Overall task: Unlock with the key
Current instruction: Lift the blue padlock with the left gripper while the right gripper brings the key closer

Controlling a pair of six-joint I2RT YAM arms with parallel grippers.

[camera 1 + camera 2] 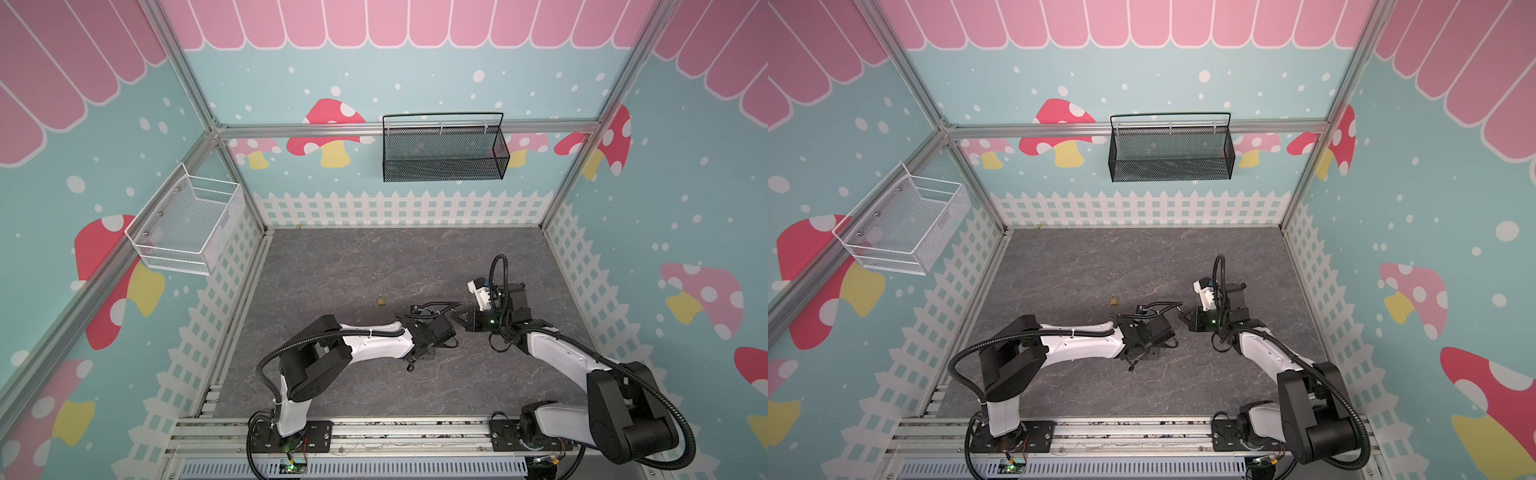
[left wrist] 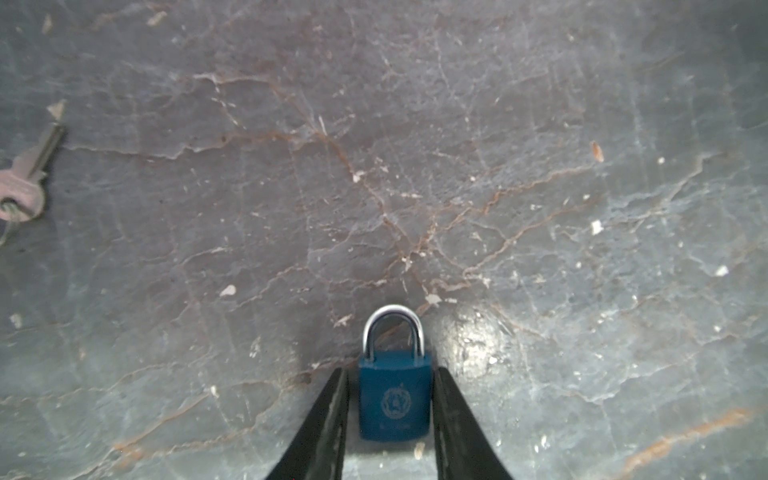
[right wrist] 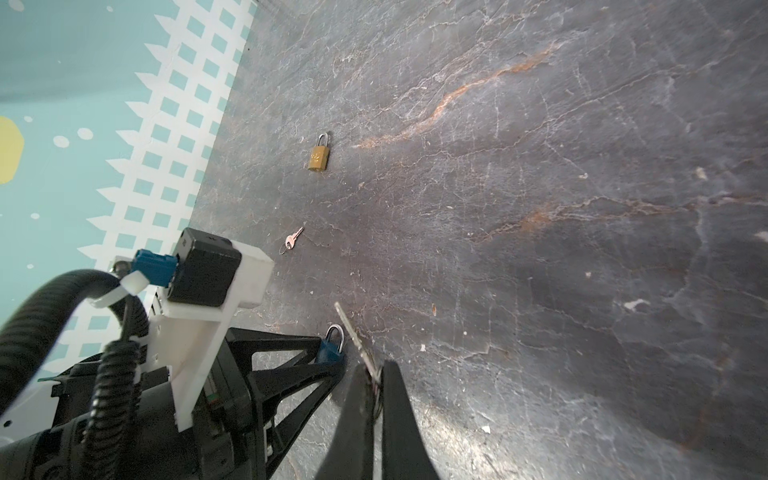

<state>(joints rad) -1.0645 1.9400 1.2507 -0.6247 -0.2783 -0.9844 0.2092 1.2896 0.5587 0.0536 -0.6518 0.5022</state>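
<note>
A small brass padlock (image 1: 380, 300) lies flat on the grey marbled tabletop (image 1: 353, 257), a little left of centre in both top views. A black mesh basket (image 1: 444, 164) hangs on the back wall, upper middle of the frame. A white wire basket (image 1: 183, 232) hangs on the left wall.

You have a small blue-bodied padlock (image 2: 394, 399) with silver shackle and pale round emblem, a small brass-coloured padlock (image 3: 319, 156), dark grey marbled table top (image 2: 415, 166) veined rust and white
</note>
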